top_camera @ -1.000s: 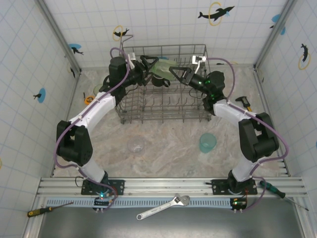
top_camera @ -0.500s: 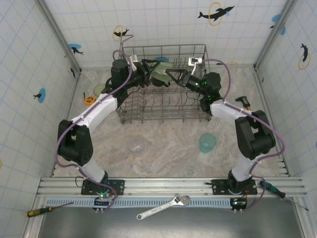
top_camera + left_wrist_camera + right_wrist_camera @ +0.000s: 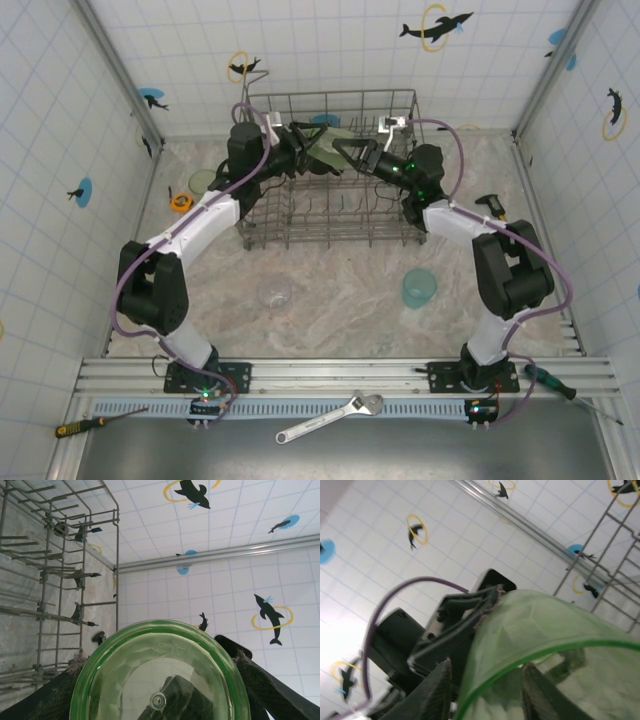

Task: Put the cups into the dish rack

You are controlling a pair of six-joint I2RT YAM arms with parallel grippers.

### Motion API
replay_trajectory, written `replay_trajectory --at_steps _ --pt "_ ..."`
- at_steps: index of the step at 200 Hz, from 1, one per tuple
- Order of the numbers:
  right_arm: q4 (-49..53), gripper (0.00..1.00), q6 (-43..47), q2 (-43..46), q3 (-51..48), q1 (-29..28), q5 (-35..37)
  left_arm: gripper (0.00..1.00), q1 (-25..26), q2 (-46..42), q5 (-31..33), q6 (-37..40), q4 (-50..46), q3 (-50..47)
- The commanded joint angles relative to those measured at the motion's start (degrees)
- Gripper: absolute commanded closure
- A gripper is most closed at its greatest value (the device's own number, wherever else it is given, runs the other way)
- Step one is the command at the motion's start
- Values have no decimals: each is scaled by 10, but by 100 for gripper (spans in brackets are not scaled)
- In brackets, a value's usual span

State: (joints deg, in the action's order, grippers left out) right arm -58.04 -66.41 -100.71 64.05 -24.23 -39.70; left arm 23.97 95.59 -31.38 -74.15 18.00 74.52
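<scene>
A translucent light-green cup (image 3: 325, 146) hangs over the back of the grey wire dish rack (image 3: 330, 215), between my two grippers. My left gripper (image 3: 306, 146) is shut on it; in the left wrist view the cup's base (image 3: 160, 675) sits between the two black fingers (image 3: 50, 700). My right gripper (image 3: 341, 152) stands open at the cup's rim (image 3: 535, 630), one finger (image 3: 435, 690) outside the wall and the other seen through it. A teal cup (image 3: 419, 287) and a clear cup (image 3: 273, 292) stand on the table in front of the rack. Another green cup (image 3: 203, 180) lies left of it.
An orange tape measure (image 3: 179, 202) lies by the left green cup. A black tool (image 3: 492, 207) lies right of the rack. The rack's upright tines (image 3: 60, 580) stand close beside the held cup. Tiled walls enclose the table on three sides.
The left jaws closed on the green cup, then the right jaws opened off its rim. Both grippers shifted slightly toward each other.
</scene>
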Motion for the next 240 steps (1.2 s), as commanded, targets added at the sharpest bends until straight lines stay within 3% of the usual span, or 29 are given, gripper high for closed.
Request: replay_trajectory --at_steps 1,47,78,93,137,173,240 --pt "59 48 44 51 -12 17 8 100 -1 0 28 67 -39 51" --pt "269 22 176 134 -45 57 53 100 0 24 102 150 -141 133" --pt "317 11 201 181 -84 107 63 100 33 74 155 215 -220 224" --pt "349 0 219 206 -95 131 69 100 43 111 180 247 -266 285" --pt "498 0 324 289 -105 166 157 100 71 200 257 319 -327 409" --pt "561 0 369 354 -131 175 219 100 90 236 344 392 -307 425" --pt "634 0 441 440 -121 187 290 100 98 284 387 454 -242 425"
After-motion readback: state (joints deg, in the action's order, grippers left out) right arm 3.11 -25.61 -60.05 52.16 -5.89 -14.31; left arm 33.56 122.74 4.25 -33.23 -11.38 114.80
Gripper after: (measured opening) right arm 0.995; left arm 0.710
